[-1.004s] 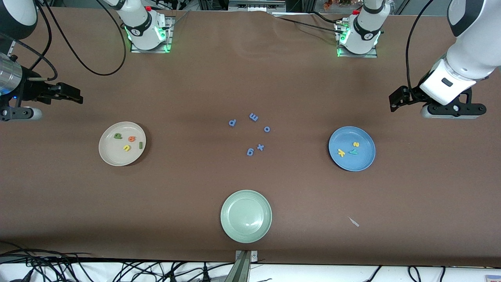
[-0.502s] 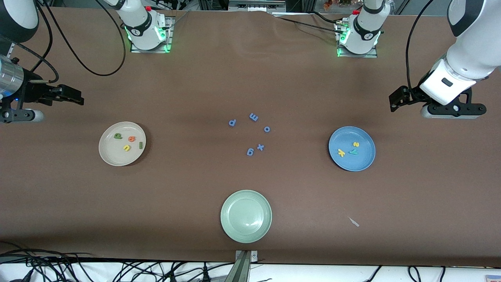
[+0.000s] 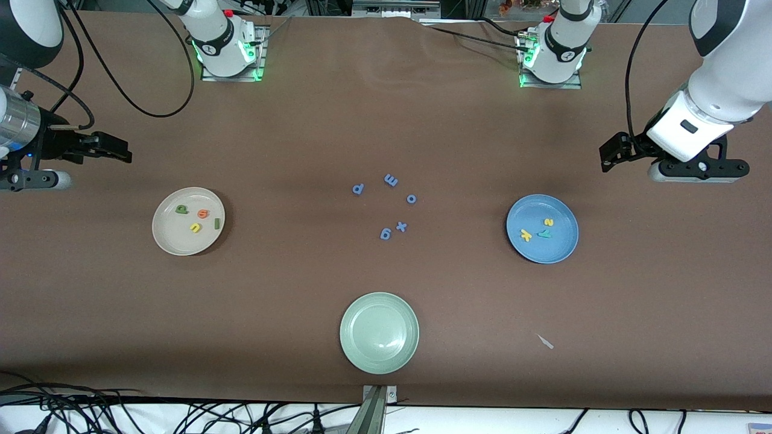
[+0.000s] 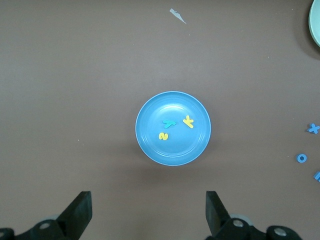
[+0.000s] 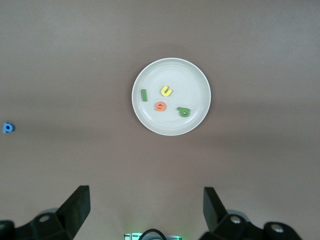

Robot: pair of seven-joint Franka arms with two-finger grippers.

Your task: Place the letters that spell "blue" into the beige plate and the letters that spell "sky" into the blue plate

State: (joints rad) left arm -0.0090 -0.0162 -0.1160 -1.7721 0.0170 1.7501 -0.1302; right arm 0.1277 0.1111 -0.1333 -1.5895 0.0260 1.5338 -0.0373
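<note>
**Right gripper drifts slightly; letters not all sorted**

Since a second ago the right gripper (image 3: 117,150) has sunk a little, hanging over bare table at the right arm's end (its wrist and cable moved with it); its fingers (image 5: 75,210) are spread wide and hold nothing. The left gripper (image 3: 610,154) has not moved, waiting over bare table at the left arm's end, fingers (image 4: 80,212) spread and empty.

Nothing on the table has changed. The beige plate (image 3: 166,241) holds the letters that spell "blue" (image 3: 199,219): dark green b, orange e, yellow u, green l, all lying apart. The blue plate (image 3: 561,250) holds the letters that spell "sky" (image 3: 540,230); k and y are close together.

Five blue-purple letters (image 3: 389,205) lie loose mid-table. The pale green plate (image 3: 353,349) sits nearest the front camera.
</note>
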